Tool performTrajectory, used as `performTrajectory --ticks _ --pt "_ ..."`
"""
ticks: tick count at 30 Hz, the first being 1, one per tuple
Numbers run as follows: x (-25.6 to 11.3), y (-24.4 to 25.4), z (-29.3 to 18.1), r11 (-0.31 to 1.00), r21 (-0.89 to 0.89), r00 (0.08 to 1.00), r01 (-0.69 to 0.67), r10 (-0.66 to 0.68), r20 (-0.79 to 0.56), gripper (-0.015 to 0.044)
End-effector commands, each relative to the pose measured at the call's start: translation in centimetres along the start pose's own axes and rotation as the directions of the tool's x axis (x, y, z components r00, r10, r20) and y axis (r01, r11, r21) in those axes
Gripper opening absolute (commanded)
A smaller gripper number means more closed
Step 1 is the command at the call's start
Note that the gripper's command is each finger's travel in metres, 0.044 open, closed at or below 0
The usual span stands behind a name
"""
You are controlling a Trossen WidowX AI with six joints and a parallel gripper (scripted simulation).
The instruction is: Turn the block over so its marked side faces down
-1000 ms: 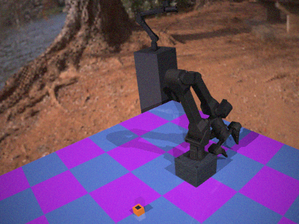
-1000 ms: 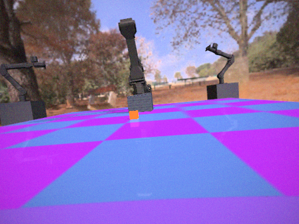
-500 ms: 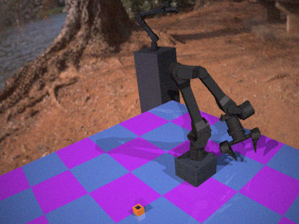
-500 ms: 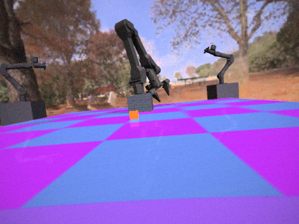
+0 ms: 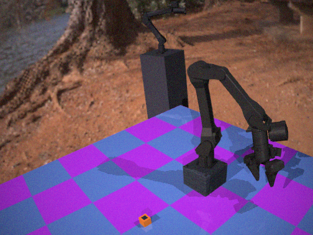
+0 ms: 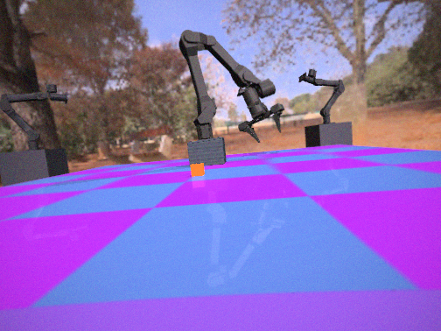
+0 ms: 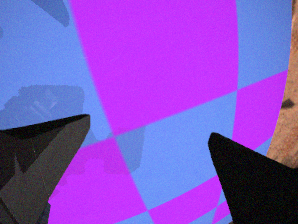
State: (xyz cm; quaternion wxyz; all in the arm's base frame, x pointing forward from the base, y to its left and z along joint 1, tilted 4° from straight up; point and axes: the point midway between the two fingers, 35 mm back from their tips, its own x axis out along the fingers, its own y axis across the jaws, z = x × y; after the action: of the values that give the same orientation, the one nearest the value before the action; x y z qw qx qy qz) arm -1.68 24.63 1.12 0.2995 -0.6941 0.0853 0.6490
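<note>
The small orange block [image 5: 145,221] [image 6: 197,170] rests on the checkered table [image 5: 128,202] [image 6: 245,245] [image 7: 165,55]. Its dark marked side faces up in the top view; the exterior view shows only a plain orange side. The block is not in the wrist view. My gripper [image 5: 264,183] [image 6: 269,137] [image 7: 151,130] is open and empty. It hangs above the table, pointing down, well to the right of the block in the top and exterior views. In the wrist view only the table's tiles show between the two dark fingertips.
The arm's dark base box [image 5: 205,177] [image 6: 206,151] stands on the table, behind the block in the exterior view. Another arm on a tall dark pedestal [image 5: 163,81] stands beyond the table. The exterior view shows arms on pedestals at left [image 6: 22,167] and right [image 6: 334,134].
</note>
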Motion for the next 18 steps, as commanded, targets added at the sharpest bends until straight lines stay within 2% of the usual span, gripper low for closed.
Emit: performTrajectory --ticks 1,5,9,14,18 --pt "0.5 -3.3 -3.8 0.955 0.297 0.997 -0.014 0.034 -0.064 0.0440" --pt "0.6 -5.6 -8.2 0.835 0.550 0.992 0.010 0.063 -0.113 0.0440" --pt "0.5 -7.2 -13.0 0.651 0.758 0.983 0.050 0.101 -0.152 0.0440" --pt "0.2 -8.1 -19.3 0.357 0.928 0.970 0.106 0.167 -0.175 0.0440" --pt "-0.3 -7.8 -24.7 0.087 0.983 0.960 0.160 0.218 -0.176 0.0440"
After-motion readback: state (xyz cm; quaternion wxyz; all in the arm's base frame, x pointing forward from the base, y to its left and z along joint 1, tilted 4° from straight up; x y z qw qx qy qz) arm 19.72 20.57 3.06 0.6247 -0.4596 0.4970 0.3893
